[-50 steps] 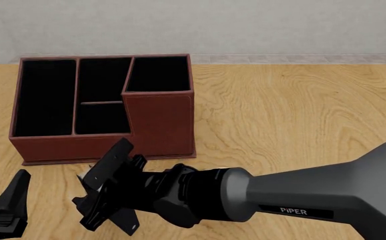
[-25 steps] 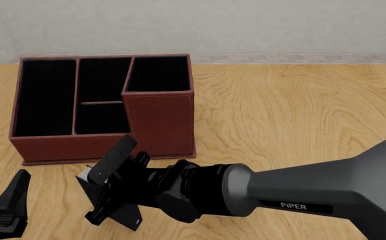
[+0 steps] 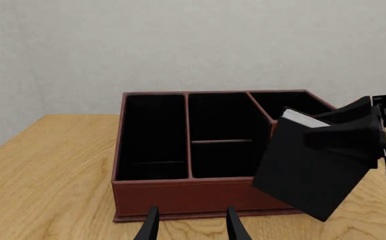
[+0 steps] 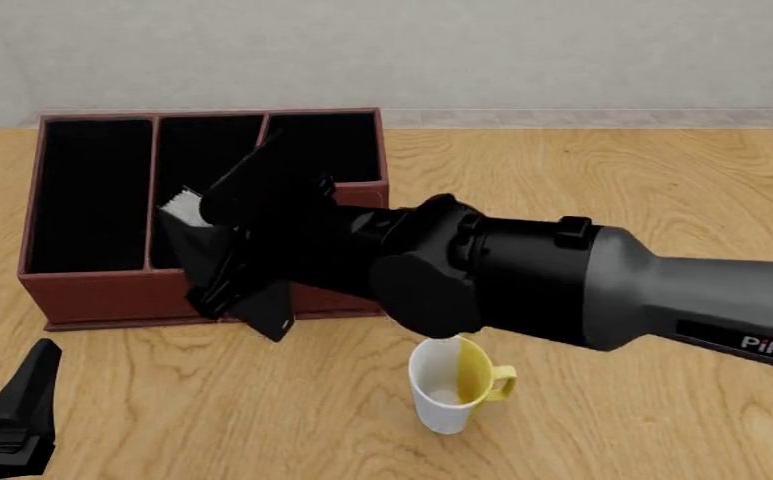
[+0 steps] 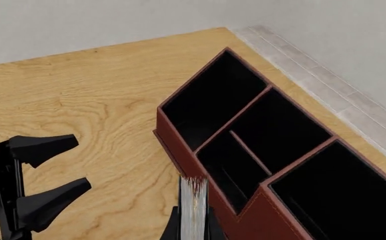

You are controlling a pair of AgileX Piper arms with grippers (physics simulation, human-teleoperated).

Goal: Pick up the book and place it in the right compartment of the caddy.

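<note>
My right gripper (image 4: 235, 243) is shut on the book (image 4: 194, 252), a thin black hardcover with grey-white page edges (image 5: 193, 200). The book hangs tilted in the air over the caddy's (image 4: 106, 295) front wall, in front of the small middle sections. The right compartment (image 4: 322, 143), squarish with taller reddish-brown walls, lies just behind and right of the book, partly hidden by the arm. In the left wrist view the book (image 3: 309, 172) covers the caddy's (image 3: 179, 192) front right corner. My left gripper (image 4: 19, 415) rests low near the table's front left, open and holding nothing.
A white mug (image 4: 450, 392) with a yellow inside and handle stands on the wooden table below the right arm, in front of the caddy. The long narrow section (image 4: 86, 195) is at the caddy's left. A grey wall runs behind the table.
The right arm has lifted the book off the table and carried it forward over the caddy's front wall. The mug, hidden under the arm before, now shows. The left gripper stayed put.
</note>
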